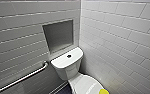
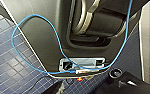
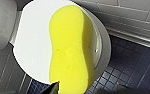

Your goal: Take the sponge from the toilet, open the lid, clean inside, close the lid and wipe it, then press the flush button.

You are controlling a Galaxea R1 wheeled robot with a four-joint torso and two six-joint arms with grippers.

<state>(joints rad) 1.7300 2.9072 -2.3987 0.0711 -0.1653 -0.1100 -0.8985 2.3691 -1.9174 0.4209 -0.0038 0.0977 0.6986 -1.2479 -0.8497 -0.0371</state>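
The white toilet stands in the corner, with the small dark flush button on top of its tank. Its lid is down. The yellow sponge lies on the lid at the front. In the right wrist view the sponge shows large and long, flat on the closed lid, reaching past its front rim. A dark fingertip of my right gripper hovers at the sponge's near end, and nothing is held. The left wrist view looks at my own dark body and a blue cable.
A steel grab bar runs along the left wall, below a square niche. White tiled walls close in on both sides of the toilet. The floor is dark blue tile, with a white skirting strip along the wall.
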